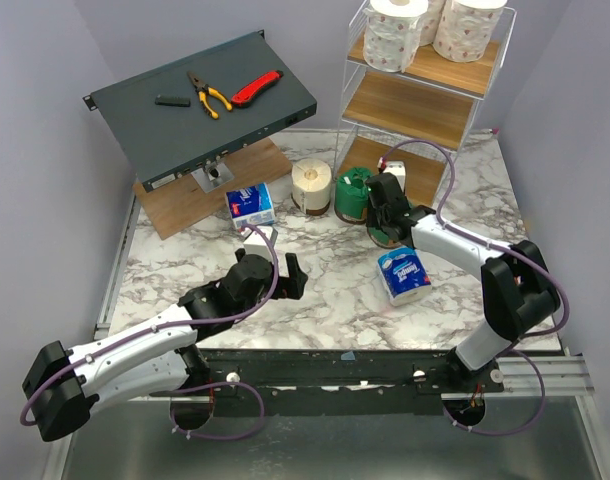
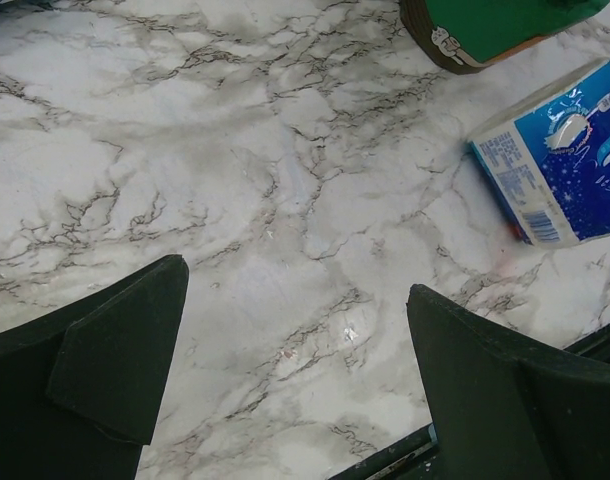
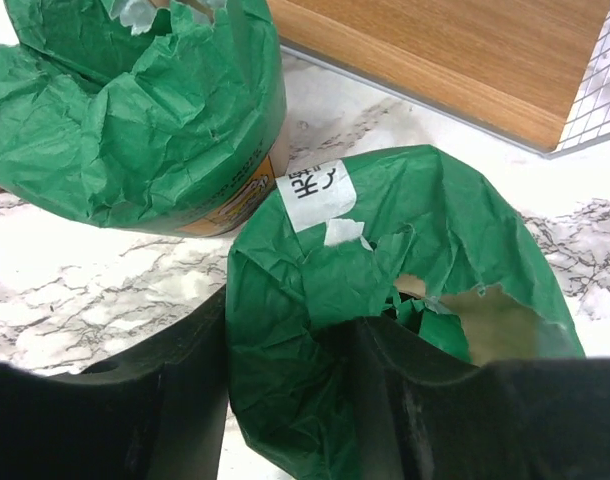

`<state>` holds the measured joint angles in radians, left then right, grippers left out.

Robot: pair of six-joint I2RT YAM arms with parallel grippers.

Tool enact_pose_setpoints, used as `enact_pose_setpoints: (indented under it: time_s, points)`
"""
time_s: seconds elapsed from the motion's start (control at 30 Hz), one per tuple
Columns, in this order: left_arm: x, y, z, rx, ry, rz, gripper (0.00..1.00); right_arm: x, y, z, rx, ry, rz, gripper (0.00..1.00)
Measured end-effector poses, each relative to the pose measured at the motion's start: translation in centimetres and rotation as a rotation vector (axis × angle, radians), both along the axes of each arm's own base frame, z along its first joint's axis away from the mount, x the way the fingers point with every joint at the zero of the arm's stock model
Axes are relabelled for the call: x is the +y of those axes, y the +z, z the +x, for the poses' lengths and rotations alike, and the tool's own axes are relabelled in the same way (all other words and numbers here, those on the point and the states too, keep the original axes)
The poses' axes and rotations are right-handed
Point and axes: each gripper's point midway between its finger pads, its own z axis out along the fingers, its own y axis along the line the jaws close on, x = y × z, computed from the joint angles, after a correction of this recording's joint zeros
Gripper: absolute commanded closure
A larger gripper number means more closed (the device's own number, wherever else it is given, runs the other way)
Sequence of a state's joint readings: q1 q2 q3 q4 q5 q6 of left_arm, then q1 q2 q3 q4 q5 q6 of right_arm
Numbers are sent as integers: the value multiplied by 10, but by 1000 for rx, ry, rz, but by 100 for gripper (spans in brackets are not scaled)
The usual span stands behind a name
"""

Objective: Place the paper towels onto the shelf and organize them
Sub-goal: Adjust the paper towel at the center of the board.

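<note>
The shelf [image 1: 415, 110] stands at the back right with three white printed rolls [image 1: 397, 35] on its top tier. A cream roll [image 1: 312, 185] and a green-wrapped roll [image 1: 351, 194] stand in front of it. My right gripper [image 1: 386, 215] is shut on the wall of a second green-wrapped roll [image 3: 405, 250], one finger outside and one in its torn top; the other green roll [image 3: 135, 110] sits beside it. Blue-and-white packs lie at the centre left [image 1: 251, 204] and centre right [image 1: 403, 275]. My left gripper [image 2: 295, 370] is open and empty over the marble.
A slanted dark grey box [image 1: 155, 120] at the back left carries pliers [image 1: 210, 96] and a red knife [image 1: 257, 88], above a flat wooden board [image 1: 185, 205]. The shelf's bottom board [image 3: 455, 50] lies just behind the green rolls.
</note>
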<state>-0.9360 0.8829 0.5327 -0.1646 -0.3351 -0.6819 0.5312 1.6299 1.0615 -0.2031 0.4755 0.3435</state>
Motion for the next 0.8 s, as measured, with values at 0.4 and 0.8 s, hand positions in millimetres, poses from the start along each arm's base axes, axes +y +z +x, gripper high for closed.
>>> enact_pose_setpoints:
  time_s: [0.4, 0.8]
  points:
    - [1, 5, 0, -11, 1, -15, 2, 24, 23, -31, 31, 126, 33, 66]
    - [3, 13, 0, -24, 19, -39, 2, 144, 48, -92, 46, 617, -63, 66]
